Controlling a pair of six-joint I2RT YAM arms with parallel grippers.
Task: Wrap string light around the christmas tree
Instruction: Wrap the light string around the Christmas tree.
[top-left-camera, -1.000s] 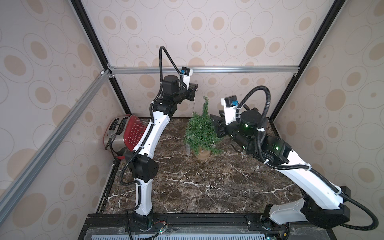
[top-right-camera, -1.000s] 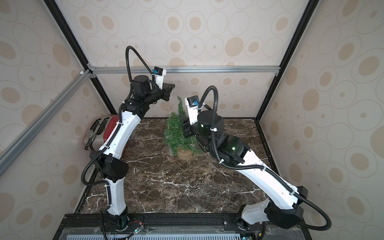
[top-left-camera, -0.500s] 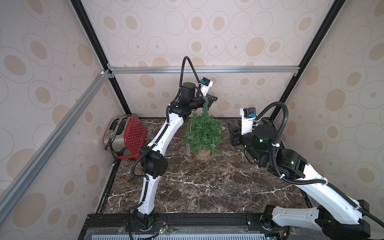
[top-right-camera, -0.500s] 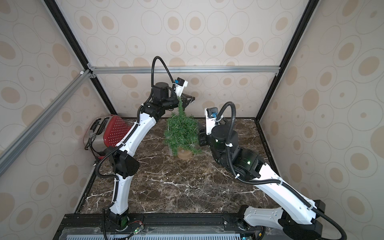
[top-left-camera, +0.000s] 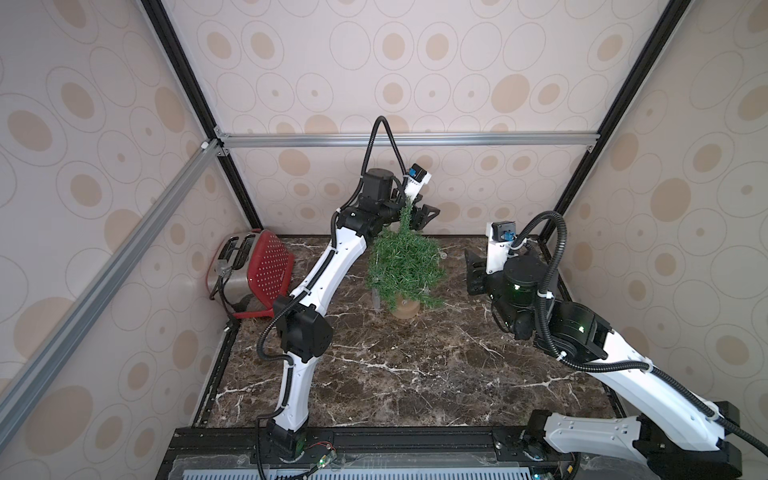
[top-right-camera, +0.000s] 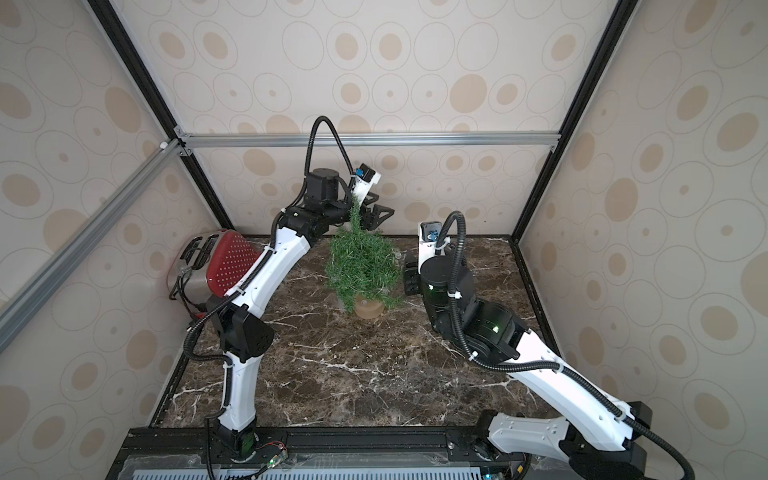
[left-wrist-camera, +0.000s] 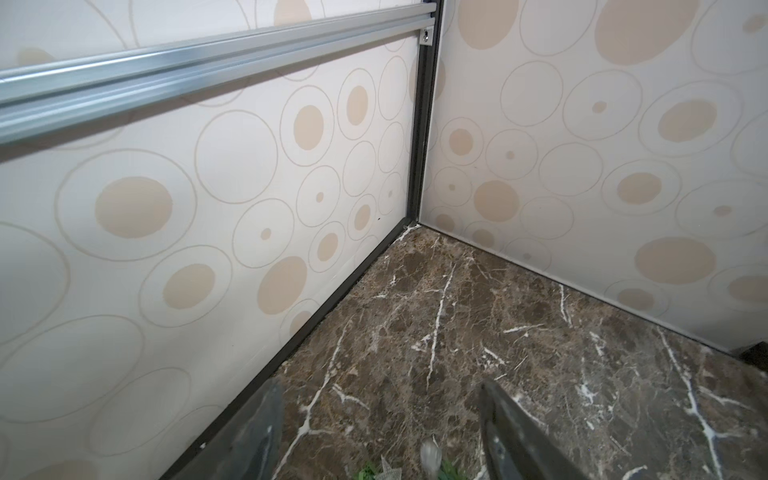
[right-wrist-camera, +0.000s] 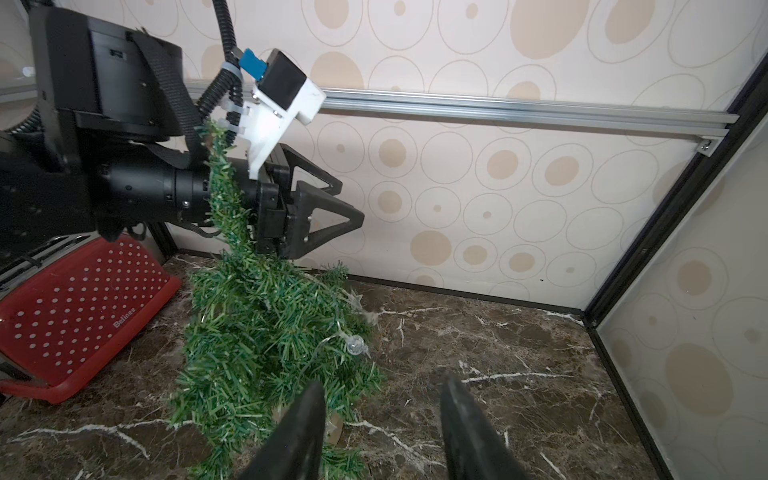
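The small green christmas tree (top-left-camera: 403, 266) (top-right-camera: 361, 266) stands on its tan base (top-left-camera: 405, 309) at the back middle of the marble table. The string light shows only as clear bulbs on the branches: a ball (right-wrist-camera: 356, 344) and a star (right-wrist-camera: 355, 299) on the tree's right side, and a star (left-wrist-camera: 388, 471) just under the left jaws. My left gripper (top-left-camera: 430, 216) (left-wrist-camera: 380, 384) hangs open behind the tree's thin top, holding nothing. My right gripper (top-left-camera: 471, 270) (right-wrist-camera: 382, 380) is open to the right of the tree, apart from it, and holds nothing.
A red and chrome toaster (top-left-camera: 257, 274) (right-wrist-camera: 75, 316) stands upright at the back left corner. The back wall with its aluminium rail (top-left-camera: 407, 139) is close behind the left gripper. The right wall's black post (right-wrist-camera: 665, 199) stands near.
The left gripper has swung from left of the treetop to behind and right of it, and has opened. The right arm has pulled back to the right, away from the branches.
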